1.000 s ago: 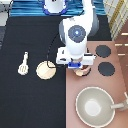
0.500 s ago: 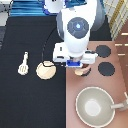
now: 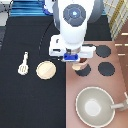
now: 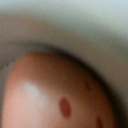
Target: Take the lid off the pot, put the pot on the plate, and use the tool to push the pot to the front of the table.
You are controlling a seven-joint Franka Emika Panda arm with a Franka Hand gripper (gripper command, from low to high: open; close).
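Rising almost straight up since a second ago, the gripper (image 3: 79,59) is now holding the pot (image 3: 79,66) in the air, just left of centre over the stove panel (image 3: 120,80). The pot's pink wall and a brown patch are showing under the hand. The gripper is pressed nearly together on the pot. In the wrist view a rounded pink surface with dark red spots (image 4: 55,95) is filling the picture from very close. Whether that is the lid or the pot itself is not clear. Whether the lid is sitting on the pot or lying apart cannot be told either, but moving the pot to the plate is likely the step in hand.

Doing it well is probably a matter of keeping a firm hold on the pot and carrying it level to the plate, so the light pot is not tipping.

The plate (image 3: 46,70) is lying bare on the black counter (image 3: 30,105), left of centre, with the tool (image 3: 23,63) just beside it further left. Open counter is stretching toward the lower left. The large grey sink (image 3: 95,105) is crowding the lower right, and burners (image 3: 104,51) are sitting at the right.
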